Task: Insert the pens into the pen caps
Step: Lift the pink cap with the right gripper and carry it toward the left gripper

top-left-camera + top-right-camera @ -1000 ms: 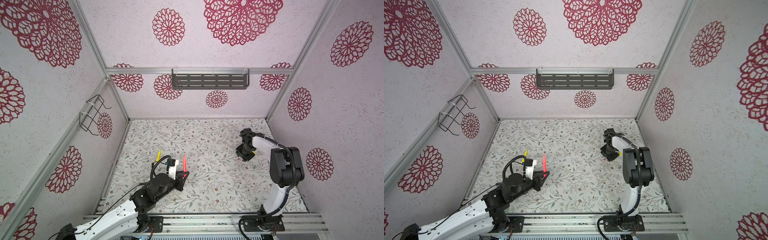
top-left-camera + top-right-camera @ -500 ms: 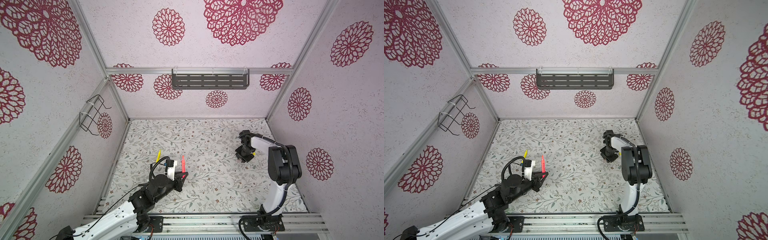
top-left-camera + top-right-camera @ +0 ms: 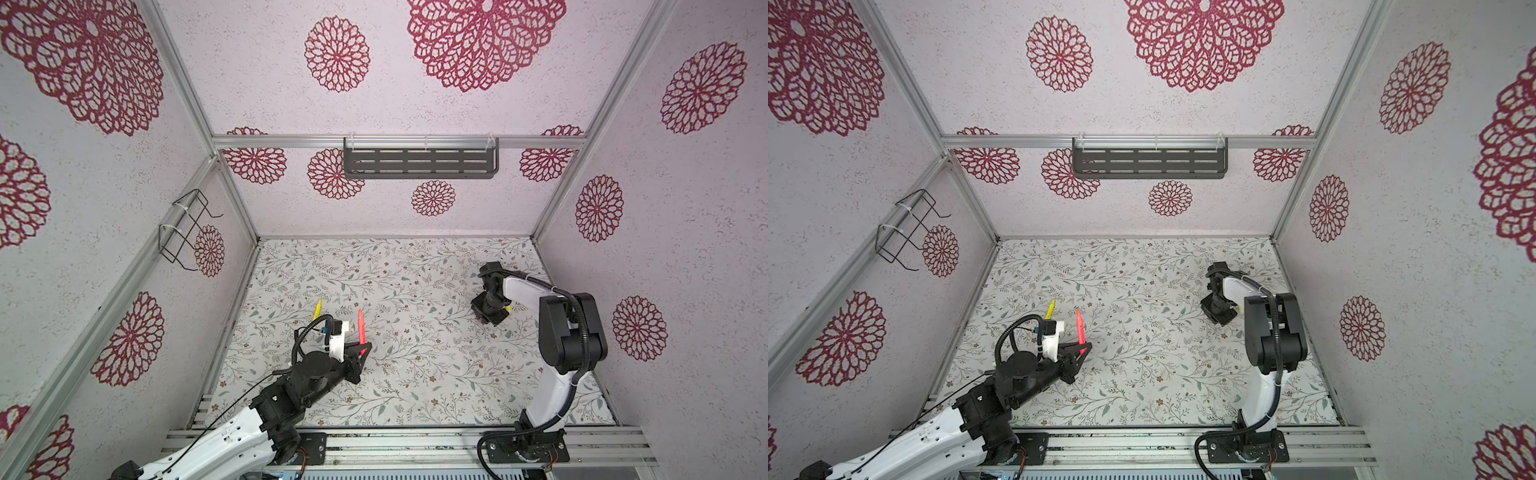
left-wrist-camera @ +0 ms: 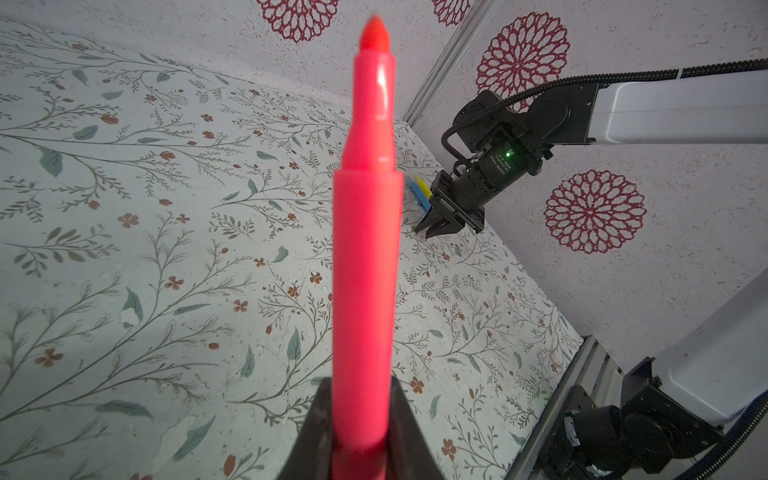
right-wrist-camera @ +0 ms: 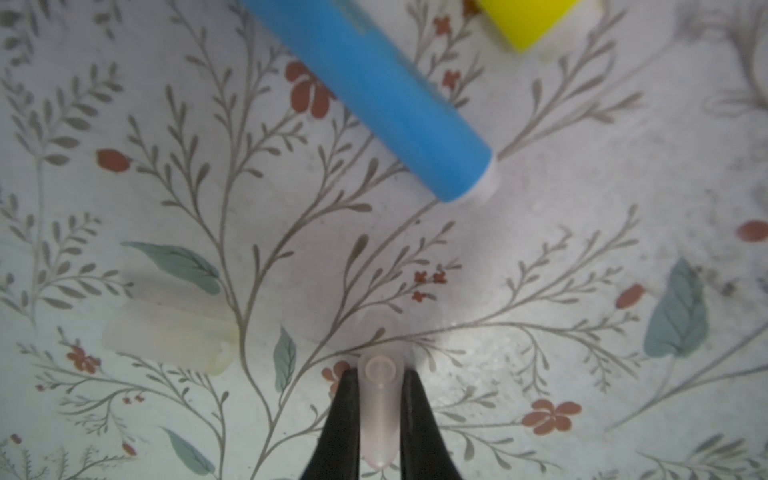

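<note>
Both are clamped: left gripper on the red pen, lower left of centre in both top views, right gripper on a clear cap, mid-right; lift it, then line it up with the tip.

The tip of the red-pink pen is blurred, and its base is hidden between the fingers of the left gripper. Ahead of the right gripper, the blue pen and the yellow pen run off the picture's edge. In both top views the clear cap it pinches is hidden beneath it.
</note>
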